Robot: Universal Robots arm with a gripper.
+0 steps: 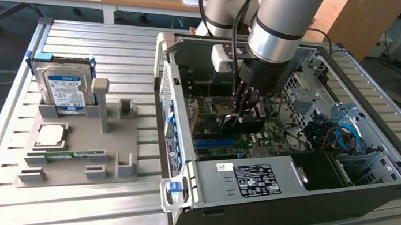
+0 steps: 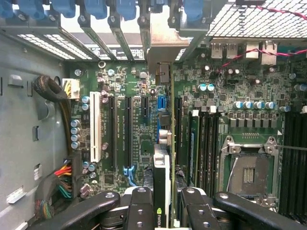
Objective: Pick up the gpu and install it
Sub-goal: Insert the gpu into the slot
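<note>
In the wrist view the gpu (image 2: 163,179) is seen edge-on: a thin green card standing upright over the motherboard (image 2: 129,129), its metal bracket (image 2: 163,45) up against the case's rear slot openings. My gripper (image 2: 163,213) is shut on it, with a black finger (image 2: 139,211) on each side. The card runs along the row of expansion slots, beside a black slot (image 2: 128,129); I cannot tell whether it is seated. In the exterior view the gripper (image 1: 248,104) reaches down inside the open computer case (image 1: 269,185), and the arm hides most of the card.
A white slot (image 2: 95,127), an empty processor socket (image 2: 249,175) and cable bundles (image 2: 64,179) flank the card. Outside the case, a grey holder (image 1: 79,149) carries a hard drive (image 1: 64,86), a processor chip (image 1: 50,134) and a memory stick (image 1: 62,155).
</note>
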